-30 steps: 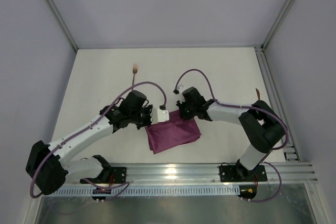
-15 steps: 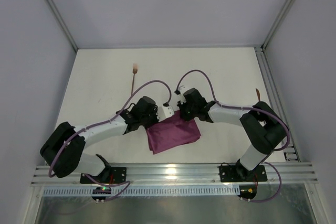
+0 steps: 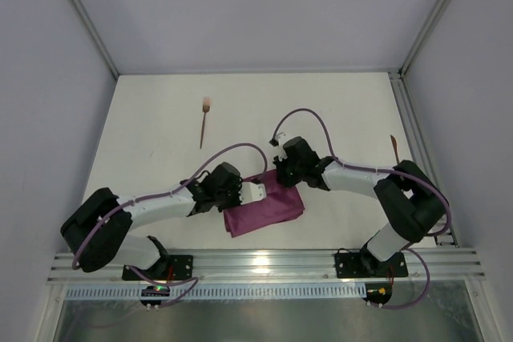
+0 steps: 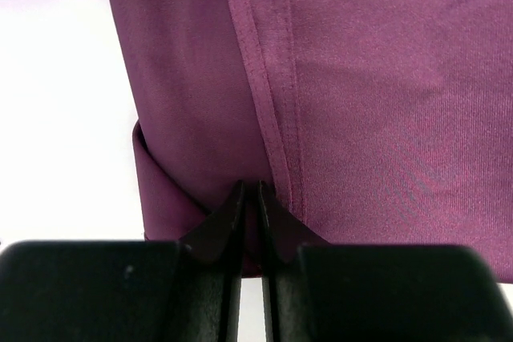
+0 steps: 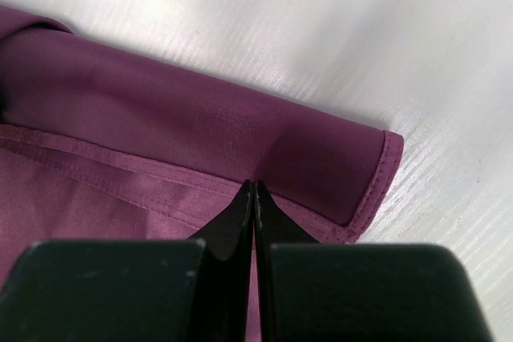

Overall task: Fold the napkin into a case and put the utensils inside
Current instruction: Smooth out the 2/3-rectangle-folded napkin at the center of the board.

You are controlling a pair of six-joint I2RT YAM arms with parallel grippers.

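The magenta napkin (image 3: 271, 211) lies partly folded on the white table between the two arms. My left gripper (image 3: 258, 192) is at its left far corner; in the left wrist view its shut jaws (image 4: 250, 191) press down on the napkin (image 4: 361, 102). My right gripper (image 3: 280, 174) is at the napkin's far edge. In the right wrist view its jaws (image 5: 254, 186) are shut, tips down on the hemmed layer beside a rolled fold of the napkin (image 5: 160, 126); no cloth shows between them. The copper fork (image 3: 204, 122) lies far left. A second utensil (image 3: 393, 146) lies at the right edge.
An aluminium rail (image 3: 264, 266) with both arm bases runs along the near edge. A metal track (image 3: 415, 142) borders the table's right side. Purple cables loop above each wrist. Grey walls enclose the table on the other sides.
My left gripper has moved down onto the napkin. The left arm no longer covers the fork's handle. The right gripper has barely moved.
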